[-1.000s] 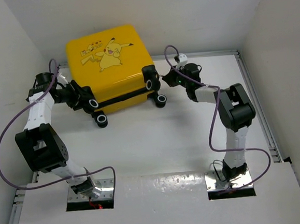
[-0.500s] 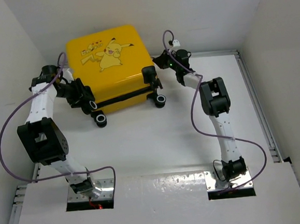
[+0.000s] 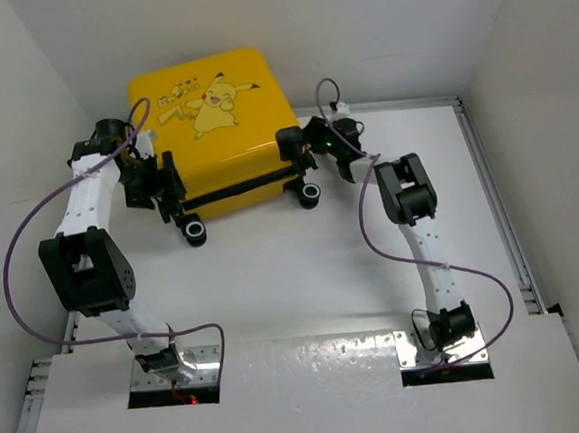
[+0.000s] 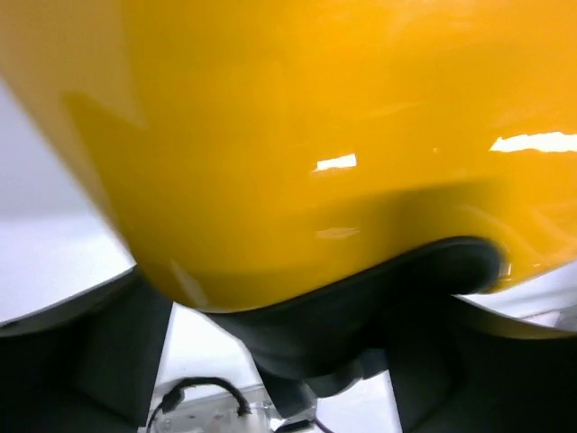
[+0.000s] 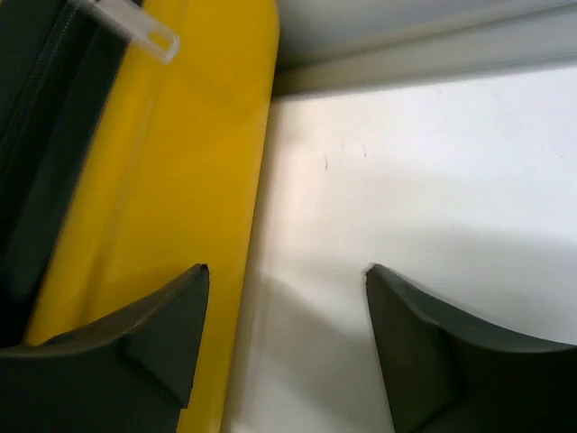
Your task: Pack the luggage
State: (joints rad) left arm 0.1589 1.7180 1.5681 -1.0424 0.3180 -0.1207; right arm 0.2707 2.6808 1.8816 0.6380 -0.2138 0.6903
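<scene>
The luggage [image 3: 212, 122], a yellow suitcase with a Pikachu print, lies closed at the back of the table. My left gripper [image 3: 167, 186] is at its near left corner, by the black wheels. In the left wrist view the yellow shell [image 4: 315, 135] fills the frame, and the gripper [image 4: 311, 302] stands open around a black wheel housing [image 4: 361, 307], with a gap on its left. My right gripper [image 3: 309, 140] is at the case's right side. It is open [image 5: 287, 271], with mostly table between its fingers; its left finger overlaps the yellow shell [image 5: 180, 180].
White walls [image 3: 48, 85] close in the table on the left, back and right. A metal rail [image 3: 493, 190] runs along the right edge. Two black wheels [image 3: 194, 232] stick out from the case's near side. A clear zipper pull [image 5: 135, 27] shows by the black seam.
My right arm swung left up to the case's right side and its jaws opened. My left gripper stayed at the case's near left corner and opened wider.
</scene>
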